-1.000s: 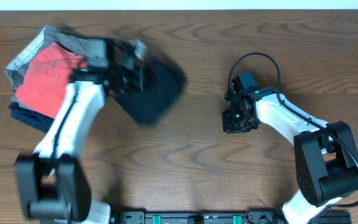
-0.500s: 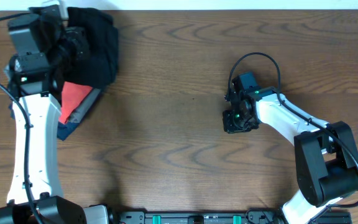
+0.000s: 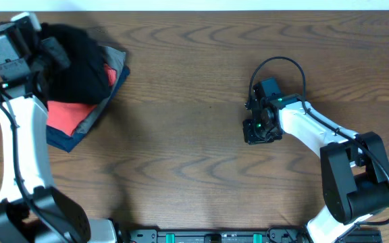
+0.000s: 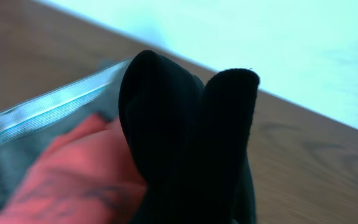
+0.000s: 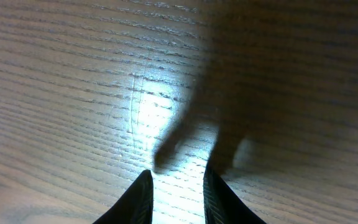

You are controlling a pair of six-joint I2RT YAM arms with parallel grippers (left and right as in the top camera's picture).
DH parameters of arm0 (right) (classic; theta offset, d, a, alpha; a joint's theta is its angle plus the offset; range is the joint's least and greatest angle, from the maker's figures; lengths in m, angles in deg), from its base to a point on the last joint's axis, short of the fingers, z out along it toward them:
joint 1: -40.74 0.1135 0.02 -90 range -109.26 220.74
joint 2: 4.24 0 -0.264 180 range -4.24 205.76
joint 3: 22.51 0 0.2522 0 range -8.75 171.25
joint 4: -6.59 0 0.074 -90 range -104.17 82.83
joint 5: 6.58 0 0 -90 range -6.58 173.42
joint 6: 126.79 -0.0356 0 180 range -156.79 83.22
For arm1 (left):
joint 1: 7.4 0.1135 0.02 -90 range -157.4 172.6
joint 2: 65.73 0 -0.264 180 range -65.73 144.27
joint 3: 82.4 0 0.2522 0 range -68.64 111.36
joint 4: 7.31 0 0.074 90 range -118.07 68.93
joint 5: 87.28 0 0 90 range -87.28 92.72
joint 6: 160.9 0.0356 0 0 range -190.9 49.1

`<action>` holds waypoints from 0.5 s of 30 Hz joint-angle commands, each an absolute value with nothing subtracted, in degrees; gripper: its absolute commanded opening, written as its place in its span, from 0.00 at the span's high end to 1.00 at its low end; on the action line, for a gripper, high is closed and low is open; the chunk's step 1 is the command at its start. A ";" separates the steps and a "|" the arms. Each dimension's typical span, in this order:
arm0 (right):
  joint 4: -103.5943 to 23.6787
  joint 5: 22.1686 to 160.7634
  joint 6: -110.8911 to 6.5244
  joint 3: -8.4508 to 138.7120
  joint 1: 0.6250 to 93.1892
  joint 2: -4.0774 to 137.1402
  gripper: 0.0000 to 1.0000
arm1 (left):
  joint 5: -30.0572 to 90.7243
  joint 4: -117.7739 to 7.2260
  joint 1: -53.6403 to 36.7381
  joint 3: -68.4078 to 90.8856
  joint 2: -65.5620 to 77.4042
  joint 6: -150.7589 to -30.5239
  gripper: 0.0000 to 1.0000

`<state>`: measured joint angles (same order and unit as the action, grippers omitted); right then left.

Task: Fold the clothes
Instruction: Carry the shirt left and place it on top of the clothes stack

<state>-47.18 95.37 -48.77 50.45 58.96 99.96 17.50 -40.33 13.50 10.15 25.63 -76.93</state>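
L gripper (image 3: pixel 50 52), far left, is clamped on the bunched black soft-fabric shirt (image 3: pixel 80 67), which sits over the red folded garment (image 3: pixel 66 115); contact unclear. R gripper (image 5: pixel 178 184) is narrowly parted, empty, over the wooden table (image 3: pixel 181 142). Lower slowly w/o shoving the red garment, and release only once the shirt lies square.

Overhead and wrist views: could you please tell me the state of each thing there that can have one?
black shirt: bunched up over the pile, not laid flat.
left gripper: shut on the black shirt, it seems.
right gripper: slightly open, empty, over the table.
red garment: folded, partly covered.
grey garment: folded, under the red one.
navy garment: folded, bottom of pile.
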 commanded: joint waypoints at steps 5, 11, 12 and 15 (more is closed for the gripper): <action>-47.84 94.10 -49.58 50.93 58.37 99.48 0.74 | 7.21 -39.61 21.00 10.61 34.94 -77.25 0.57; -48.19 94.10 -49.63 50.93 58.22 99.48 0.74 | 7.32 -37.12 24.41 10.74 36.82 -78.00 0.02; -48.12 94.10 -49.89 50.93 58.22 99.48 0.74 | 7.17 -36.29 25.00 10.78 36.33 -79.09 0.02; -48.08 94.14 -50.28 50.93 58.22 99.48 0.71 | 7.71 -34.56 26.29 10.80 34.04 -81.95 0.02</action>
<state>-47.86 95.35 -49.32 50.48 58.94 99.94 8.30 -35.35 25.29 10.15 37.06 -79.05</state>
